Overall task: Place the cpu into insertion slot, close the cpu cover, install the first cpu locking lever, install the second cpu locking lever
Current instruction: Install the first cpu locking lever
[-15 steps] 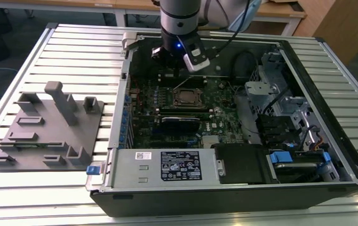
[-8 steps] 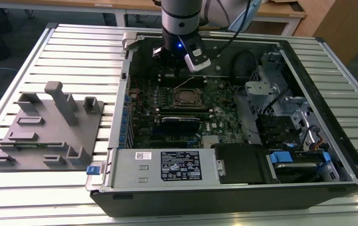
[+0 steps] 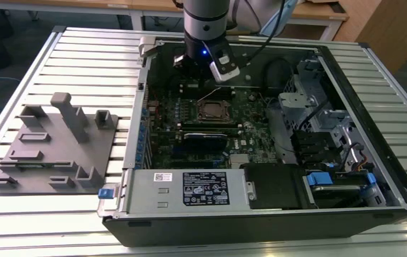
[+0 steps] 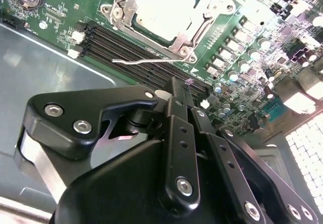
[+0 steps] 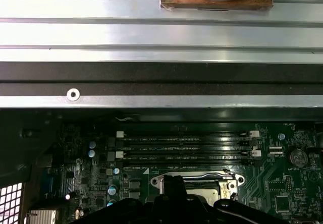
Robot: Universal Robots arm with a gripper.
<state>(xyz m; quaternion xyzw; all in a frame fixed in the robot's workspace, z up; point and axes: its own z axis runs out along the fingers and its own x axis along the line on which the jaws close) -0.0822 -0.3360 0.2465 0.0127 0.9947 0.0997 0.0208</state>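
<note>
Black two-finger gripper (image 4: 175, 86) is pinched narrow, fingers together w/ nothing between them that I can see. It hangs low over the green motherboard (image 4: 65, 12), just short of the small square insertion slot (image 3: 213, 110).

The small flat silver-grey cpu (image 4: 161, 4) sits in that slot, and the thin shiny metal cpu cover (image 4: 202, 21) looks to be down around it, cut-out showing the chip top.

Key relation in the second wrist view: a thin bare wire locking lever (image 4: 146, 61) lies betw. fingertips and socket, nearer the socket. Its long axis crosses my fingers' line of approach. One end is at the socket corner; the other juts free over the long black memory slots (image 4: 126, 47). I judge it unlatched.
</note>
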